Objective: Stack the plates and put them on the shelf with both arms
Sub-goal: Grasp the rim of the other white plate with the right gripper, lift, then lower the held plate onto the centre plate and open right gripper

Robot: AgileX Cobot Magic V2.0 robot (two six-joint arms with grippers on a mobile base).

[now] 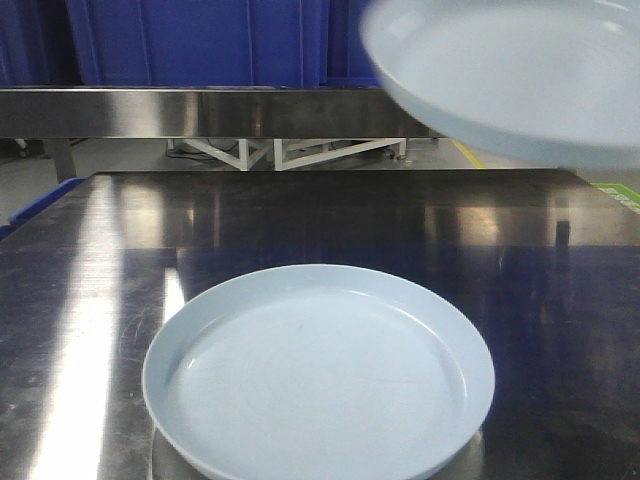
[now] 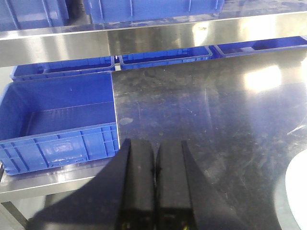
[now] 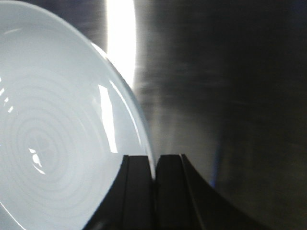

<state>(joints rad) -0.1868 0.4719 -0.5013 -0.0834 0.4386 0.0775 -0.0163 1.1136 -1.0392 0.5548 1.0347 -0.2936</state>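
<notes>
One pale blue-white plate (image 1: 320, 375) lies flat on the dark steel tabletop (image 1: 300, 220) near the front. A second plate (image 1: 510, 75) hangs tilted in the air at the upper right, blurred. In the right wrist view my right gripper (image 3: 154, 165) is shut on the rim of that raised plate (image 3: 57, 143), which fills the left of that view. In the left wrist view my left gripper (image 2: 154, 153) is shut and empty above the tabletop; the edge of the lying plate (image 2: 297, 191) shows at the far right. The steel shelf (image 1: 200, 110) runs across the back.
Blue ribbed crates (image 1: 200, 40) stand on and behind the shelf. An open blue crate (image 2: 57, 124) sits left of the table, with more crates (image 2: 163, 55) under the shelf (image 2: 144, 40). A white frame (image 1: 290, 150) shows below the shelf.
</notes>
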